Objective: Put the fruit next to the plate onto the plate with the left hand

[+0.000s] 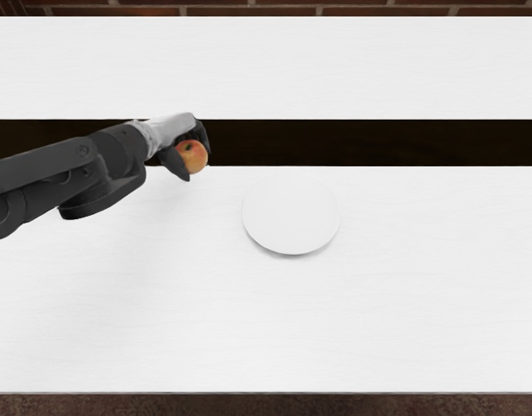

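My left hand (190, 152) reaches in from the left edge on a dark arm, near the far edge of the near table. Its fingers are curled around a red and yellow apple (194, 156), which is held above the table top. A round white plate (291, 216) lies flat on the white table, to the right of the hand and a little nearer to me. Nothing lies on the plate. The apple is apart from the plate, about a hand's width from its left rim.
A dark gap (379, 143) runs across the view between the near table (266, 329) and a second white surface (266, 69) behind it. A brick wall shows along the top edge.
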